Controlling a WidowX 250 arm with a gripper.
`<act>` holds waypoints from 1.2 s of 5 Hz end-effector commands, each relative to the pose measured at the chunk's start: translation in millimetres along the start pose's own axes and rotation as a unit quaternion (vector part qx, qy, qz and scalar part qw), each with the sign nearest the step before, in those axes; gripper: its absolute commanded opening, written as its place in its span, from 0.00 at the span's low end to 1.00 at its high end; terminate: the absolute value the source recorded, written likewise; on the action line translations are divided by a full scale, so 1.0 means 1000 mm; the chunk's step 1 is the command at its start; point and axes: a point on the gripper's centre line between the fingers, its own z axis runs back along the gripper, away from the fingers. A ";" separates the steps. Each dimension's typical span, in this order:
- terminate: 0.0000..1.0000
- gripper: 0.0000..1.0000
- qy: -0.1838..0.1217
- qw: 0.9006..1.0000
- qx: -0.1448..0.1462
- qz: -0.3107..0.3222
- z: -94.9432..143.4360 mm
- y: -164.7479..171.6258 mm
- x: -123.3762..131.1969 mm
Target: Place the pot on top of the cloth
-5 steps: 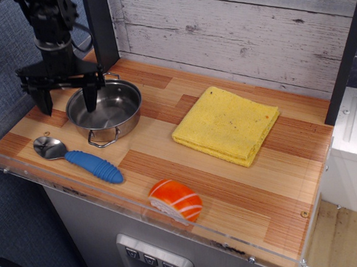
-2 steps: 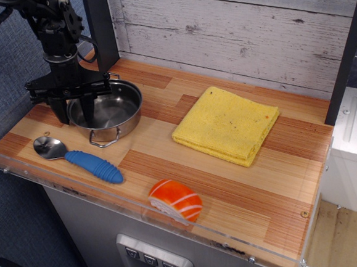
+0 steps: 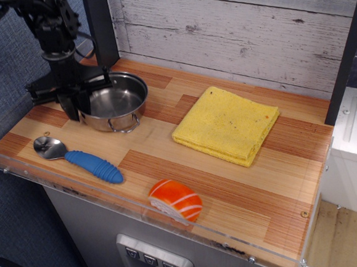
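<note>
— What moved?
— Since a moment ago, the pot has shifted back and right and looks lifted, tilted slightly off the table.
— And the gripper?
— Its black fingers are closed on the pot's left rim, one inside, one outside.
— Where is the cloth?
— Flat on the table, well apart to the pot's right. A spoon lies in front of the pot; a toy sushi sits near the front edge.

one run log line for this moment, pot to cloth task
phase: lift | gripper: shut on pot rim | pot: tilted, off the table at left | cloth: bare, right of pot | placed: no
</note>
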 end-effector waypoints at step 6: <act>0.00 0.00 -0.042 0.983 -0.065 0.166 0.079 -0.054 -0.070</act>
